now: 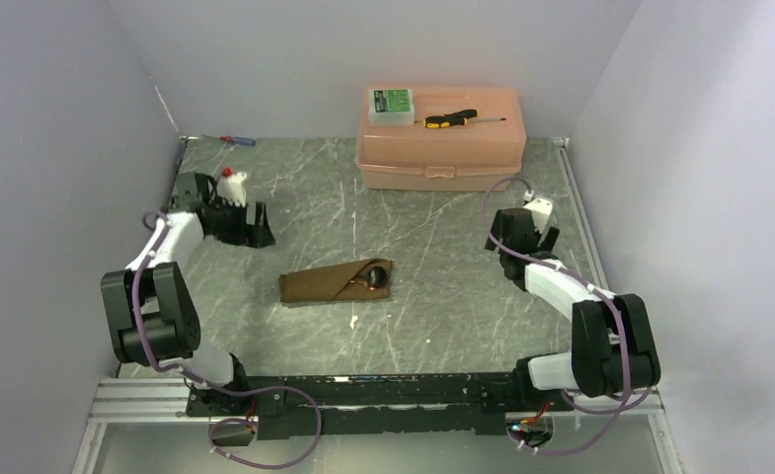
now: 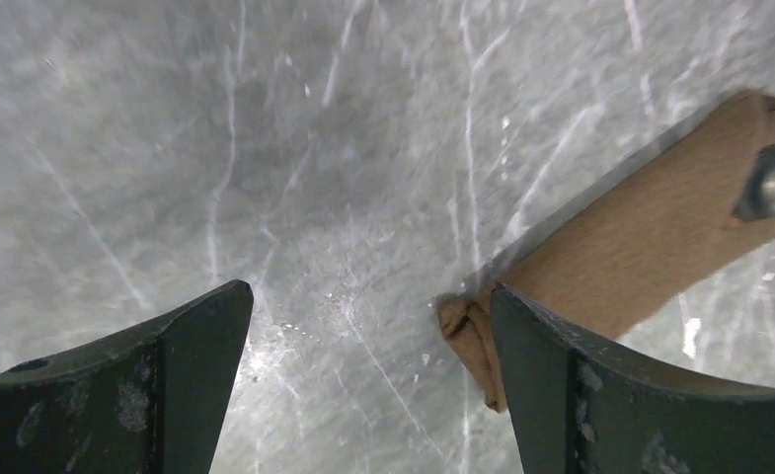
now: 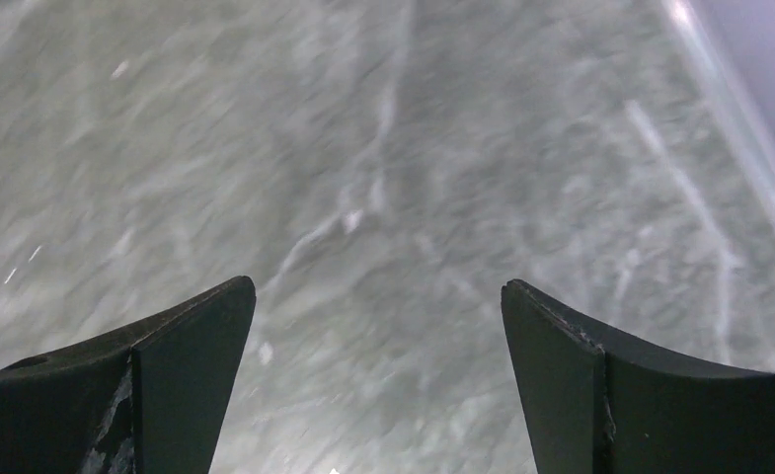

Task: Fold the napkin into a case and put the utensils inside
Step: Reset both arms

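The brown napkin lies folded as a narrow case [image 1: 334, 283] with a diagonal flap in the middle of the table. The dark rounded ends of the utensils [image 1: 374, 276] stick out of its right end. In the left wrist view the case [image 2: 650, 237] runs to the upper right, with a dark utensil end [image 2: 773, 183] at the edge. My left gripper [image 1: 255, 229] [image 2: 371, 316] is open and empty over bare table, up and left of the case. My right gripper [image 1: 513, 247] [image 3: 378, 306] is open and empty over bare table, to the right of the case.
A pink plastic box [image 1: 440, 148] stands at the back, with a green-labelled box [image 1: 391, 105] and a yellow-and-black screwdriver [image 1: 450, 118] on its lid. A blue-and-red screwdriver [image 1: 237, 140] lies at the back left. A small white speck [image 1: 353, 321] lies near the case.
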`<move>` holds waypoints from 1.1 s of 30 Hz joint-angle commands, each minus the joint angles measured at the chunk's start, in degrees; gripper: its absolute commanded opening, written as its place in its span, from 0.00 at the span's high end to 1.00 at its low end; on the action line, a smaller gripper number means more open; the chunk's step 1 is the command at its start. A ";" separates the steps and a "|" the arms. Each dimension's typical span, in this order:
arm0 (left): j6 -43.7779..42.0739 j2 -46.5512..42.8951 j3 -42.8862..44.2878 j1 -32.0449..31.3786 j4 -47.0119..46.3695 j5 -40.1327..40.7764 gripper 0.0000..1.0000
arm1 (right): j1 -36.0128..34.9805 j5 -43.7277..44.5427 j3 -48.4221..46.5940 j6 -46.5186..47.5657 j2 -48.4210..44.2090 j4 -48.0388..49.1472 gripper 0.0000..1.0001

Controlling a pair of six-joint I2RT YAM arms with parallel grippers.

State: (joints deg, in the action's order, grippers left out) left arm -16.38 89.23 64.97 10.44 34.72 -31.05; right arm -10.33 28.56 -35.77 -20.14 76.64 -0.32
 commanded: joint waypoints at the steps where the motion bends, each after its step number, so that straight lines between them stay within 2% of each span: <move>1: 5.24 -4.01 -13.96 0.25 -27.32 -1.63 0.04 | 4.85 10.36 3.44 0.05 -1.61 20.52 0.00; 2: 4.79 -4.00 -16.36 0.28 -30.48 -1.55 0.05 | 5.29 11.23 5.17 1.07 -1.36 25.55 0.00; 8: 8.66 -0.58 -26.36 1.80 -50.03 0.62 0.05 | 6.71 9.94 11.36 7.84 1.05 39.69 0.00; 10: 10.77 1.00 -29.76 2.04 -58.85 0.11 0.05 | 7.17 6.98 14.31 9.04 1.66 45.07 0.00; 12: 11.06 1.23 -29.57 2.05 -60.70 0.37 0.04 | 7.42 5.92 15.89 9.40 3.46 48.89 0.00; 14: 13.72 1.99 -31.51 2.09 -67.14 0.99 0.05 | 7.53 3.66 18.08 11.35 4.94 55.27 0.00; 16: 13.68 2.00 -32.93 2.13 -69.32 1.17 0.05 | 7.51 -1.28 17.90 13.24 5.31 54.59 0.00; 17: 14.22 2.80 -35.32 2.15 -77.86 1.79 0.04 | 7.32 -3.50 18.65 15.47 6.00 57.17 0.00; 18: 14.93 3.14 -39.68 1.90 -84.83 2.10 0.04 | 7.11 -5.63 20.25 16.61 6.42 60.49 0.00; 20: 13.89 0.94 -40.39 1.40 -82.31 4.29 0.04 | 6.42 -6.42 26.33 18.82 9.11 75.42 0.00; 21: 14.64 2.03 -41.28 1.38 -85.19 5.97 0.04 | 5.64 -4.90 26.41 18.62 8.32 75.24 0.00; 23: 15.92 5.52 -44.27 1.18 -95.88 6.77 0.05 | 6.03 -5.19 21.26 16.89 8.82 64.55 0.00; 25: 14.17 3.42 -42.24 0.64 -87.18 7.17 0.05 | 8.50 -9.70 20.93 15.83 8.25 62.53 0.00; 27: 15.25 4.83 -43.16 0.23 -92.39 7.39 0.04 | 8.75 -9.85 21.51 16.65 8.55 65.53 0.00; 29: 14.26 3.39 -42.58 0.20 -88.00 7.55 0.04 | 8.71 -9.59 21.78 16.26 7.72 64.09 0.00; 31: 14.87 4.56 -43.05 0.20 -91.69 7.65 0.04 | 8.71 -9.65 21.86 16.41 8.06 64.97 0.00; 33: 14.51 4.09 -42.98 0.18 -90.11 7.56 0.04 | 8.68 -9.68 21.85 16.45 8.07 64.91 0.00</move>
State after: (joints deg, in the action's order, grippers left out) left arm -2.09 93.65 21.63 10.81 -51.70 -24.29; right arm -1.80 20.45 -13.23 -4.03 85.38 61.06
